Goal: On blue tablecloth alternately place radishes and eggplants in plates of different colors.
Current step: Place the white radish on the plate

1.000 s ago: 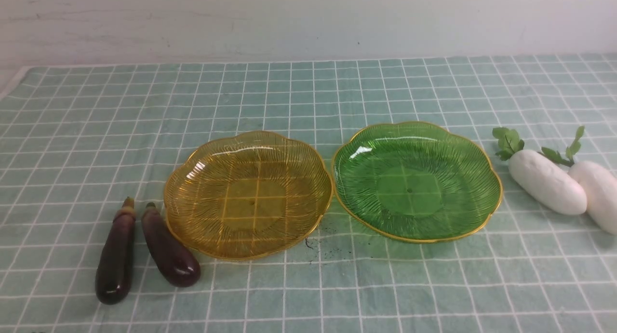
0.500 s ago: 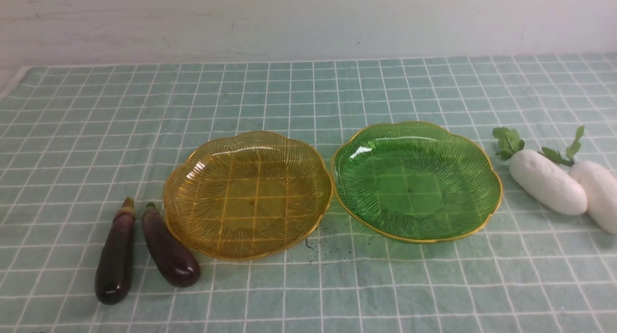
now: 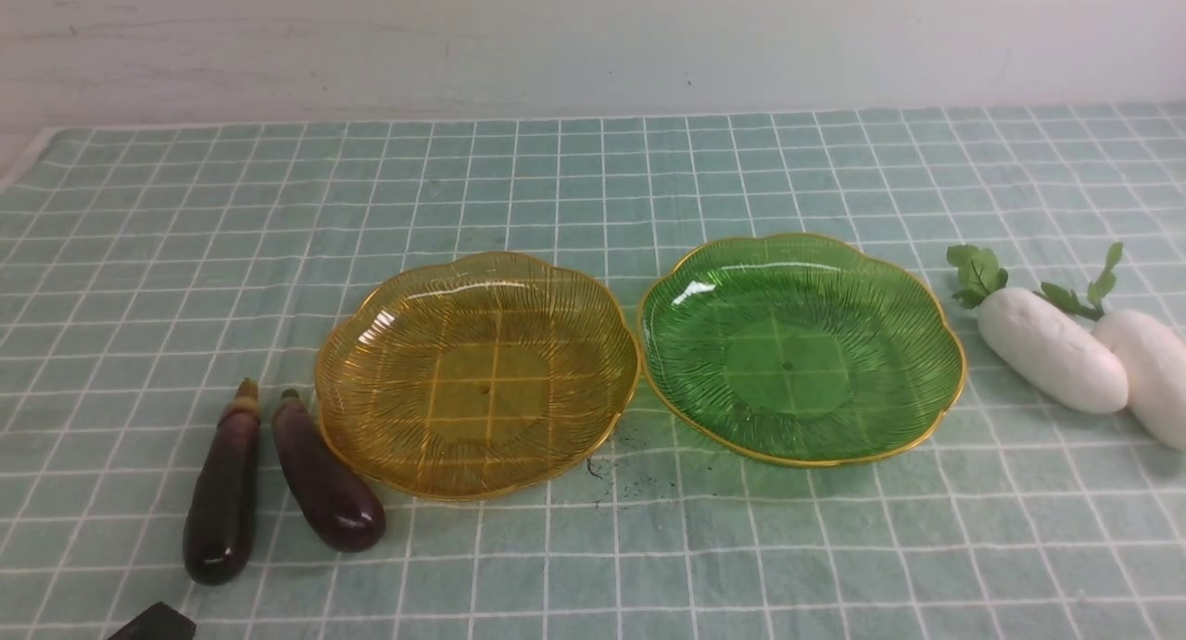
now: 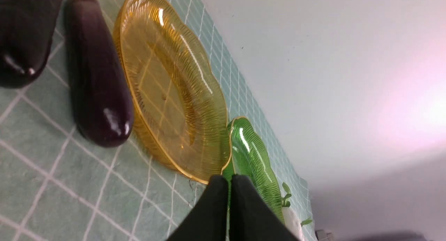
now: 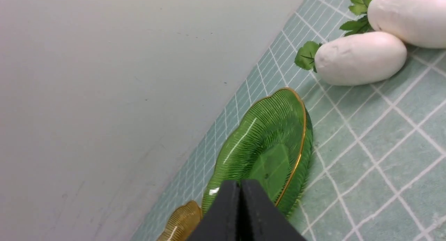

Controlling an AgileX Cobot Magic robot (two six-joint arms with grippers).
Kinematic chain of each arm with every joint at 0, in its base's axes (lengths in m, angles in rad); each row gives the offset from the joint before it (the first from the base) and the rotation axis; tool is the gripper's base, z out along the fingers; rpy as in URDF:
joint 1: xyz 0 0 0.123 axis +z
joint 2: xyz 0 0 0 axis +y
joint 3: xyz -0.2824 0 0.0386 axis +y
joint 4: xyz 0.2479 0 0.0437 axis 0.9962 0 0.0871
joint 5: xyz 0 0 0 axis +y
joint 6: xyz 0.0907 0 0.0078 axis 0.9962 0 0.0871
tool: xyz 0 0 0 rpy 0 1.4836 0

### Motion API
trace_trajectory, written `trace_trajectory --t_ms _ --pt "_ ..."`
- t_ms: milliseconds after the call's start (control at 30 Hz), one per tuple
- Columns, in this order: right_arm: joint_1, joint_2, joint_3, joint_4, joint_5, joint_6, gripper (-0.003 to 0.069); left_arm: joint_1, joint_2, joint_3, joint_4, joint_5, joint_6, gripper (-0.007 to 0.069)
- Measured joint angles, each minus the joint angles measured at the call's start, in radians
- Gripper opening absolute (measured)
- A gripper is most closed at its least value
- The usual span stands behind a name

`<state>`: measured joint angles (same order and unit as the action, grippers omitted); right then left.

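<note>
Pale wall behind, and in front of it the desk under its blue tablecloth (image 3: 593,177). The amber plate (image 3: 477,376) and the green plate (image 3: 801,348) sit side by side in the middle, rims nearly meeting and both bare, so I judge nothing sorted yet.

My left pincer (image 4: 229,180) is clenched on nothing, pads pressed flat together, and its tip just shows at the near left edge of the front view. My right pincer (image 5: 239,185) is clenched and empty too, out of the front view, looking across the green plate.

On my left lie the outer eggplant (image 3: 220,492) and the inner eggplant (image 3: 324,478), the inner one just beside the amber rim and perhaps touching it. Both lie stems away from me and fat ends toward me. The outer one lies straight ahead of my left pincer, so that arm is plainly the nearer. I would have to release the pads and close across its narrow width, not along it.

The first radish (image 3: 1052,348) and the second radish (image 3: 1154,371) touch each other on my right, past the green plate, with their leaves at the far end. Those fall to my right arm.
</note>
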<state>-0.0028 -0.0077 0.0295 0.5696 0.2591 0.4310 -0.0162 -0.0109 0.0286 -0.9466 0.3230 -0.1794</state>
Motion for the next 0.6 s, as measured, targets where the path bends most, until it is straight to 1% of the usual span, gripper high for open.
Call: trace_trajectory --t_ms 167,267,400,533,567,600 --pt "0.0 0.0 0.0 0.014 -0.004 -0.012 -0.0015 0.0 0.0 0.0 -0.016 -0.033 0.085 -0.0006" --pt "0.0 0.0 -0.001 0.016 -0.005 -0.035 -0.0015 0.0 0.0 0.0 -0.028 -0.055 0.105 -0.0006" --pt "0.0 0.0 -0.054 0.015 -0.005 -0.12 -0.0015 0.0 0.0 -0.009 -0.063 -0.053 0.112 -0.0006" --pt "0.0 0.016 -0.244 -0.06 -0.015 -0.404 -0.0015 0.0 0.016 -0.077 -0.069 -0.039 0.14 -0.0006" --pt "0.0 0.039 -0.284 -0.081 0.0 -0.46 -0.0015 0.0 0.031 -0.09 -0.068 -0.033 0.152 -0.0006" --pt "0.0 0.051 -0.292 -0.081 0.004 -0.471 -0.0015 0.0 0.04 -0.096 -0.068 -0.029 0.161 -0.0006"
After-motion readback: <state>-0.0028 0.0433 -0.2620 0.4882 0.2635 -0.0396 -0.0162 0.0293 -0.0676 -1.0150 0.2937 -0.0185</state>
